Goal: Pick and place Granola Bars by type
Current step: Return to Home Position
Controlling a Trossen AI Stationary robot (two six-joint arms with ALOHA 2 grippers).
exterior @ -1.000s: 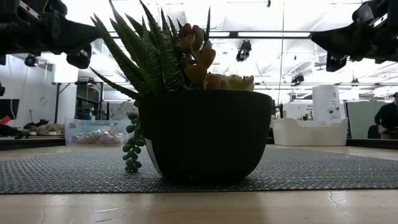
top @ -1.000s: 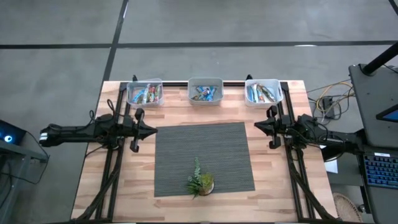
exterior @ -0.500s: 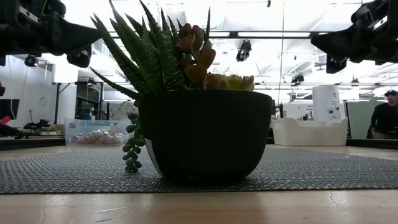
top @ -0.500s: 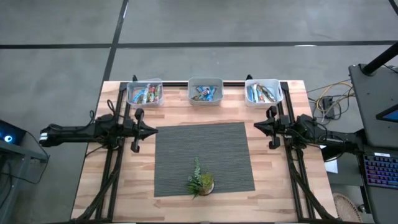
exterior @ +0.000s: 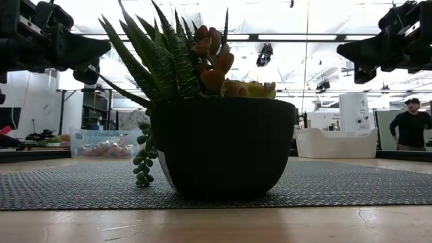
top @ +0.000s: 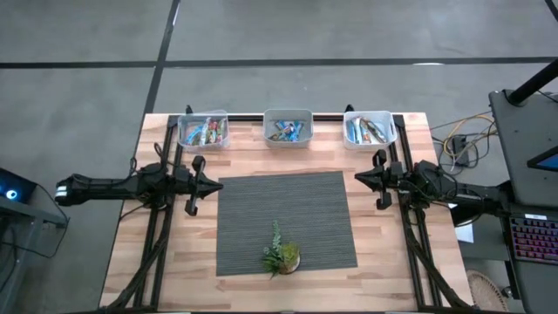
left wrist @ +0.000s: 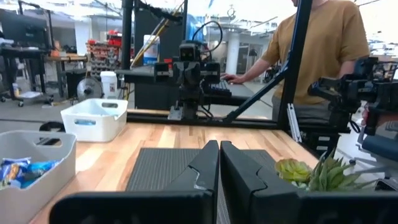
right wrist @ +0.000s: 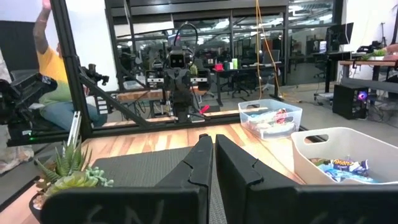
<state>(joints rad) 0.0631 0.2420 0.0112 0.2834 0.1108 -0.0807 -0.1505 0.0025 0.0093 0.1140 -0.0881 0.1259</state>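
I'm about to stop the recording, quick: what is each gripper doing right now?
Left gripper: closed, holding nothing.
Right gripper: closed, holding nothing.

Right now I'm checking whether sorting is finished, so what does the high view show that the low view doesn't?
Only the high view: the middle bin, which the plant hides from the low camera, and the granola bars lying inside the right bin. Only the low view: a person standing in the room behind the table. Both: the potted plant on the grey mat, the left bin, the right bin, and the left hand and right hand held above the mat's sides.
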